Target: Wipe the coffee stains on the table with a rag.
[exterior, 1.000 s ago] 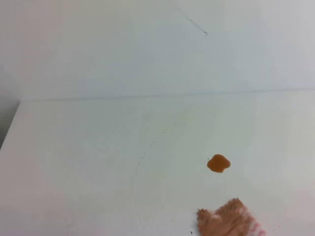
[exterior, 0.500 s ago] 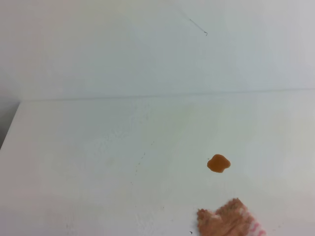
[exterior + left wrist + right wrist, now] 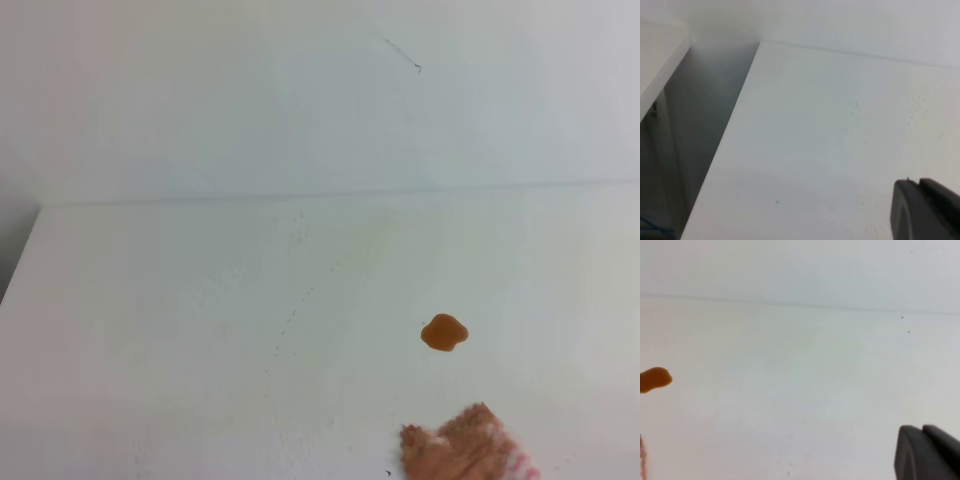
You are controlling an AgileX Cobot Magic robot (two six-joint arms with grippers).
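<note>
Right claw (image 3: 929, 452): my dark fingers show at the lower right corner of my right wrist view, pressed together, holding nothing.

Left claw (image 3: 926, 210): same posture in my left wrist view, fingers meeting with nothing between them, over bare table (image 3: 830, 150) near its left edge. No task item shows in that view.

Rag (image 3: 462, 448): pink-checked cloth with brown patches, lying flat at the near edge of the high view, right of centre, partly cut off by the frame. A sliver of its edge (image 3: 642, 460) shows at the far left of my right wrist view, so it lies to the left of my right claw. Long axis: cannot tell, too much is cropped.

Coffee stains (image 3: 444, 332): one small orange-brown blob, just beyond the rag, apart from it.

Nearer arm, by my judgement: the right; rag and blob both lie on its side.

Writing, brands, labels: none legible anywhere.
</note>
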